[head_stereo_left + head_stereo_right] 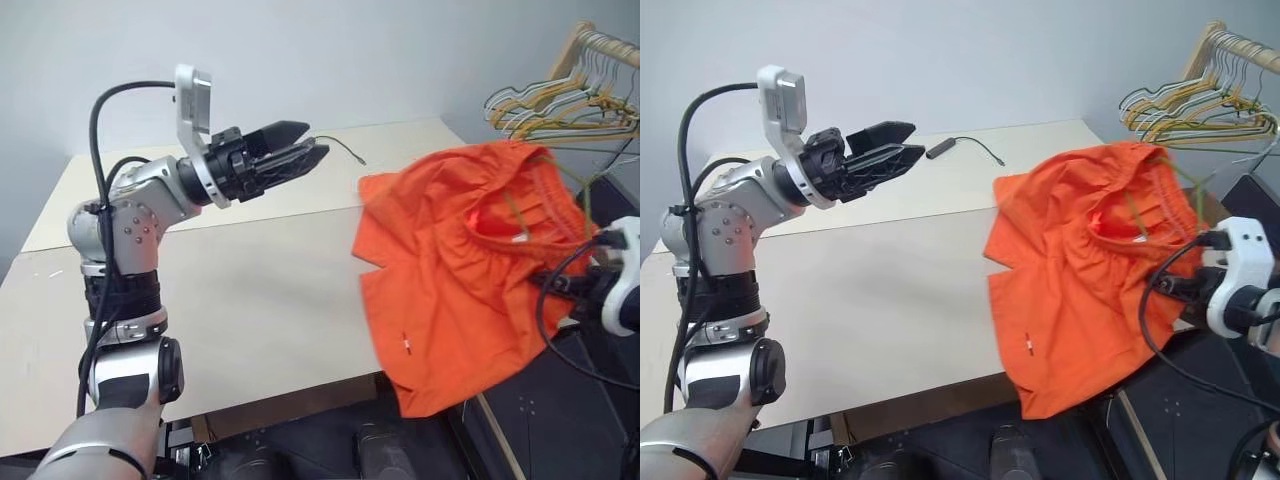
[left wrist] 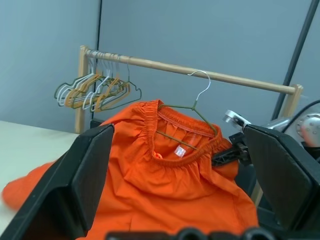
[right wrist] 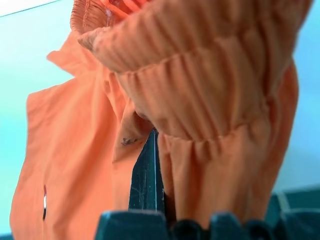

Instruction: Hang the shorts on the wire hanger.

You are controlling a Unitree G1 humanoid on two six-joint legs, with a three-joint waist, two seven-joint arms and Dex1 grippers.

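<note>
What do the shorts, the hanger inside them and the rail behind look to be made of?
Shorts: thin matte woven cloth, probably; it drapes and gathers at the waistband. Hanger: thin bent metal wire, dull dark finish, paler at the hook. Rail: pale wood, apparently unpainted, round.

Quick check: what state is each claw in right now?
Left claw: open, holding nothing.
Right claw: shut on the shorts at the waistband.

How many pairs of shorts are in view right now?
1: the shorts hang off the table's right edge, waistband threaded on the wire hanger and pinched by the right gripper.
</note>
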